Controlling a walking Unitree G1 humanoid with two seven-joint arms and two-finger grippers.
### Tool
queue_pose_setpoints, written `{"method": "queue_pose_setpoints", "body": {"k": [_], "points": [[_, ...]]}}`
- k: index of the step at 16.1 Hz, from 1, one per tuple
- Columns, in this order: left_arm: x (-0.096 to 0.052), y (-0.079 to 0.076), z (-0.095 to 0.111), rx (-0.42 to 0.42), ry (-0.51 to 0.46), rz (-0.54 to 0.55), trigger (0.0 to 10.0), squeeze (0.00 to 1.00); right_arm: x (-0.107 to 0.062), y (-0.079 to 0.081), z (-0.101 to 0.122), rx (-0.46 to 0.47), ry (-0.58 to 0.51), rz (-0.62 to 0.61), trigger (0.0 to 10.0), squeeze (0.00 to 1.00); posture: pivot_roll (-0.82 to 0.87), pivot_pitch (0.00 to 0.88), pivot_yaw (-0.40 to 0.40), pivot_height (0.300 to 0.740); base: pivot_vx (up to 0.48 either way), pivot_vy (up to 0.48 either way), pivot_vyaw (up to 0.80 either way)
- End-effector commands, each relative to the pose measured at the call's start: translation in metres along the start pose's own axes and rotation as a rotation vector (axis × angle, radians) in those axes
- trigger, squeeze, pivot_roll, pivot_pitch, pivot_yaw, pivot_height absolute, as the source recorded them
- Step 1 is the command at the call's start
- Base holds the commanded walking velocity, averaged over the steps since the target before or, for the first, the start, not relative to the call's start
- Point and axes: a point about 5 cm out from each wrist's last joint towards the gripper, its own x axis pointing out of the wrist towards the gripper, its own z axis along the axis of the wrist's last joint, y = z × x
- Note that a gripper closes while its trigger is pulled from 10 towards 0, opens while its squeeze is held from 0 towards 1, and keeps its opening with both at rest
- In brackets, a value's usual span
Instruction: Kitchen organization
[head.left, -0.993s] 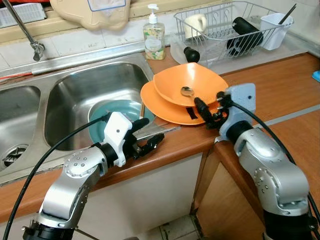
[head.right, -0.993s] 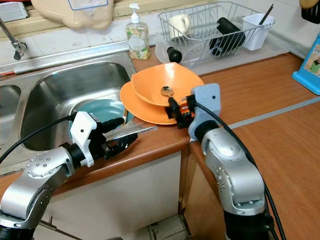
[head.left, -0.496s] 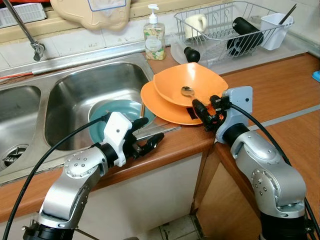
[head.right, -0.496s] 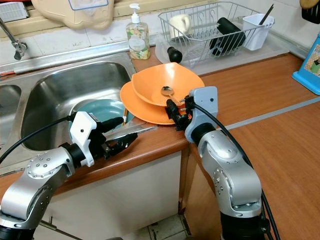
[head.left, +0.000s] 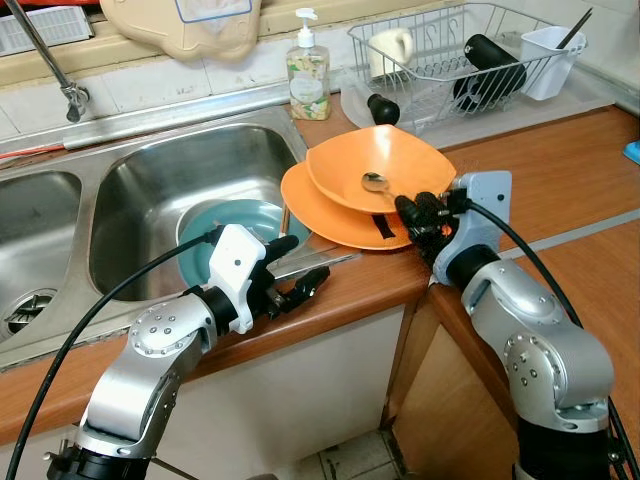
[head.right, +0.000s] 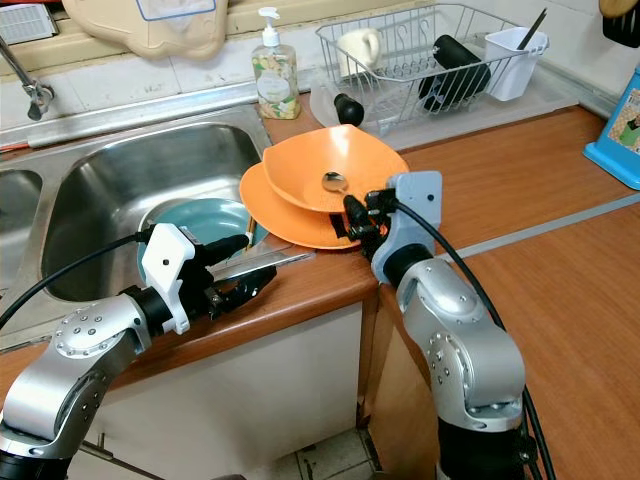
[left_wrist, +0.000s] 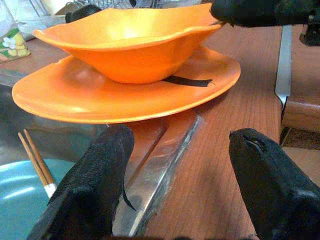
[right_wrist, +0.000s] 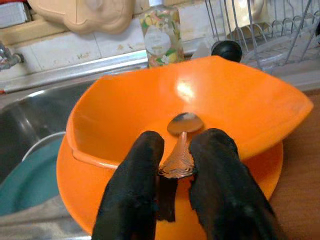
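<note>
1. Over the wooden desk (head.left: 560, 180), from the head views, I see my right end effector (head.left: 412, 212) at the orange bowl (head.left: 385, 160), which sits on an orange plate (head.left: 330, 215) beside the sink (head.left: 160, 190).
2. Left wrist: left end effector (left_wrist: 175, 195) spread wide, empty, idle.
3. Right wrist: fingers (right_wrist: 135, 185) pinch the spoon (right_wrist: 181, 145) handle; I judge lifting comes next.

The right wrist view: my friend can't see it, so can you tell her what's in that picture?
The right claw has its two black fingers closed around the handle of a metal spoon that lies in an orange bowl. The bowl sits on an orange plate beside a steel sink, with a soap bottle behind it.
</note>
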Motion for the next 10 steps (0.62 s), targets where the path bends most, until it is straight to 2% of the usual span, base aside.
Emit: {"method": "queue_pose_setpoints", "body": {"k": [1, 7, 8, 9, 10], "points": [[-0.001, 0.000, 0.004, 0.030, -0.010, -0.001, 10.0, 0.00, 0.001, 0.002, 0.000, 0.022, 0.009, 0.011, 0.0, 0.00, -0.02, 0.000, 0.111, 0.740, 0.000, 0.000, 0.00], [0.002, 0.001, 0.006, 0.053, -0.025, 0.004, 10.0, 0.00, 0.001, 0.001, 0.005, 0.030, 0.000, 0.005, 0.0, 0.00, -0.04, 0.000, 0.117, 0.740, 0.000, 0.000, 0.00], [0.005, 0.003, 0.010, 0.079, -0.038, 0.015, 10.0, 0.00, 0.000, 0.001, 0.009, 0.027, -0.015, 0.004, 0.0, 0.00, -0.04, 0.000, 0.117, 0.740, 0.000, 0.000, 0.00], [0.009, 0.006, 0.018, 0.145, -0.070, 0.042, 10.0, 0.00, 0.000, 0.000, 0.017, 0.023, -0.049, 0.016, 0.0, 0.00, -0.04, 0.000, 0.120, 0.740, 0.000, 0.000, 0.00], [0.010, 0.008, 0.021, 0.165, -0.082, 0.051, 10.0, 0.00, -0.001, 0.001, 0.020, 0.018, -0.060, 0.026, 0.0, 0.00, -0.04, 0.000, 0.120, 0.740, 0.000, 0.000, 0.00]]}}
